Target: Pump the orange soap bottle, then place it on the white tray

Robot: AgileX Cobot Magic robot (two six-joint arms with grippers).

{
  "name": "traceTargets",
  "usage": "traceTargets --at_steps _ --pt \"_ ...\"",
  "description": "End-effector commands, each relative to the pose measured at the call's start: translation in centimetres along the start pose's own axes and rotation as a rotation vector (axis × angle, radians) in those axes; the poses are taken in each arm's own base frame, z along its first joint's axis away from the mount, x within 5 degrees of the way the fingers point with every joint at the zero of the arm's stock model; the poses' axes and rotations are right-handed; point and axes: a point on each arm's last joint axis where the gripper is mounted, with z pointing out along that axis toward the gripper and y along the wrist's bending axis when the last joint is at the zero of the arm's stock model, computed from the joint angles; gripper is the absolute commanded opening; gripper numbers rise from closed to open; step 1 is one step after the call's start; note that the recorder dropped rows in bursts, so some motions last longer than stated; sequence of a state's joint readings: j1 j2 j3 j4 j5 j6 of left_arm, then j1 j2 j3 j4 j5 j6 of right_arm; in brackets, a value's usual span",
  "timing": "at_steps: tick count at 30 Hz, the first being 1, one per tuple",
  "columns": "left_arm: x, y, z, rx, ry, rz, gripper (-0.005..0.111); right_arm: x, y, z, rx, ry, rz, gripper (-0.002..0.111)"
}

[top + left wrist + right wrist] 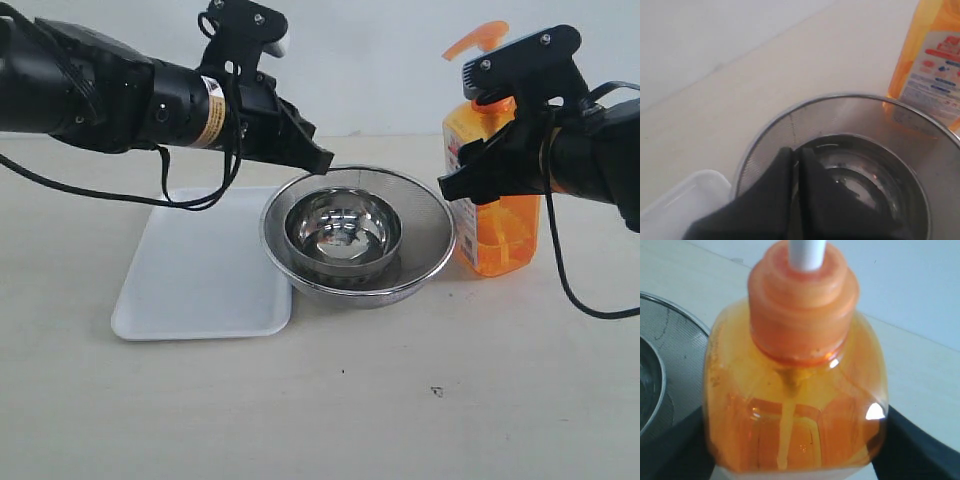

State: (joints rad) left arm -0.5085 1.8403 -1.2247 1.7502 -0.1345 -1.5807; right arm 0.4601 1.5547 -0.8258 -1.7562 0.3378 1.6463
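While between orange soap bottle (503, 238) and white tray (190, 272), mesh bowl (424, 228).

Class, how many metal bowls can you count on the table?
2: a mesh bowl between the white tray and the orange soap bottle, and a smaller solid steel bowl nested inside it. None seems hidden.

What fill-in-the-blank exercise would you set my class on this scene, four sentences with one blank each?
1. The right gripper clasps the soap bottle, whose colour is ___.
2. The left gripper, jaws ___, hovers over the mesh bowl.
3. A smaller steel bowl sits ___ the mesh bowl.
4. In the exterior view, the white tray lies to the mesh bowl's ___.
Missing words: orange, shut, inside, left.
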Motion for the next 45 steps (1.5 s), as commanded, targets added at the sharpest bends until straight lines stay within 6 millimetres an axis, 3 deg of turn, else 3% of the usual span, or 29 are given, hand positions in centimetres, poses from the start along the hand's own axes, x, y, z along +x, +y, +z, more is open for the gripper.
traceTargets --at_steps 1,10,18,37,45 --pt "1.1 -0.7 1.6 0.086 0.038 -0.048 0.005 0.5 0.4 0.1 -0.032 0.021 -0.002 0.000" --pt "1.2 -1.7 4.7 0.221 0.052 -0.100 0.005 0.5 0.4 0.1 -0.032 0.021 -0.002 0.000" --pt "1.8 -4.2 6.4 0.270 0.075 -0.069 0.005 0.5 0.3 0.1 -0.022 0.021 -0.002 0.000" --pt "4.2 -6.0 9.2 0.254 0.137 -0.049 0.005 0.5 0.3 0.1 -0.020 0.021 -0.002 0.000" --pt "3.5 -6.2 9.7 0.238 0.113 -0.037 0.005 0.5 0.2 0.1 -0.017 0.020 -0.002 0.000"
